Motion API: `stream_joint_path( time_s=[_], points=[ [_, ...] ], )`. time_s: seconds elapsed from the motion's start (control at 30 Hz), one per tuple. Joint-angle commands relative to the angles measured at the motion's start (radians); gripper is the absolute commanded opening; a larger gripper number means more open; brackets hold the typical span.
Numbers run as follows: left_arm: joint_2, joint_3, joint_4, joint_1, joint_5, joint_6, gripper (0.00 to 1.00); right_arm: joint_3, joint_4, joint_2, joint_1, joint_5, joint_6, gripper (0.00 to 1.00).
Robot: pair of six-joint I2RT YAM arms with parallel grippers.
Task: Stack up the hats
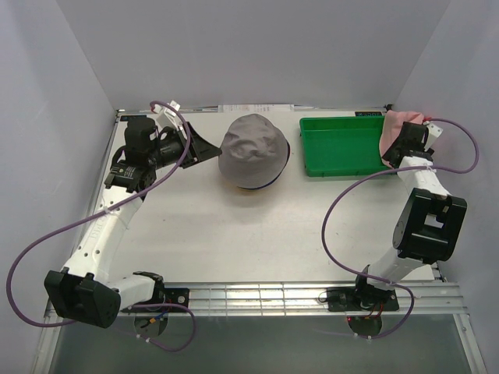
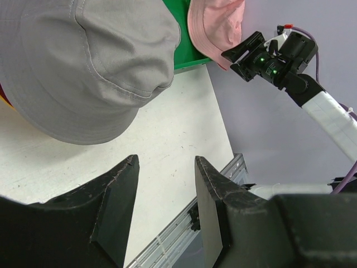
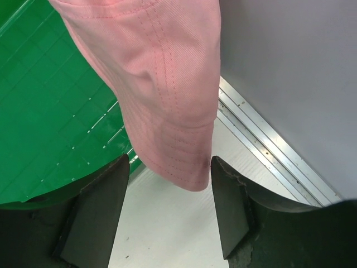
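Note:
A grey hat lies crown up at the table's back centre, and the edge of a dark red hat peeks out under its brim. A pink hat hangs over the right wall of the green bin. My right gripper is open around the pink hat's hanging brim, its right finger against the fabric and its left finger apart from it. My left gripper is open and empty, just left of the grey hat.
The green bin's floor shows bare in the right wrist view. A metal rail and the grey side wall run close behind the pink hat. The table's front rail lies between the two arm bases.

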Motion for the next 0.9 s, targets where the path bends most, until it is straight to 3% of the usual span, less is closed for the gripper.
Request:
stream_joint_path(
  time_s=[0.0, 0.37, 0.53, 0.7, 0.83, 0.87],
  points=[
    [-0.038, -0.010, -0.010, -0.002, -0.008, 0.016, 0.55, -0.022, 0.051, -0.047, -0.010, 0.058, 0.013, 0.66],
    [-0.048, -0.025, -0.010, -0.002, -0.017, 0.015, 0.54, -0.060, 0.103, -0.032, -0.013, 0.072, 0.015, 0.65],
    [-0.060, -0.031, -0.010, -0.002, -0.032, 0.016, 0.54, -0.072, 0.133, -0.012, -0.014, 0.056, 0.026, 0.59],
    [-0.071, -0.039, -0.010, -0.004, -0.040, 0.021, 0.54, -0.063, 0.133, 0.024, -0.014, 0.049, 0.017, 0.45],
    [-0.072, -0.042, -0.012, -0.002, -0.048, 0.021, 0.54, -0.057, 0.134, 0.024, -0.013, 0.032, 0.021, 0.24],
    [-0.072, -0.039, -0.010, -0.002, -0.049, 0.019, 0.54, -0.049, 0.122, 0.025, -0.013, 0.030, 0.023, 0.12]
  ],
)
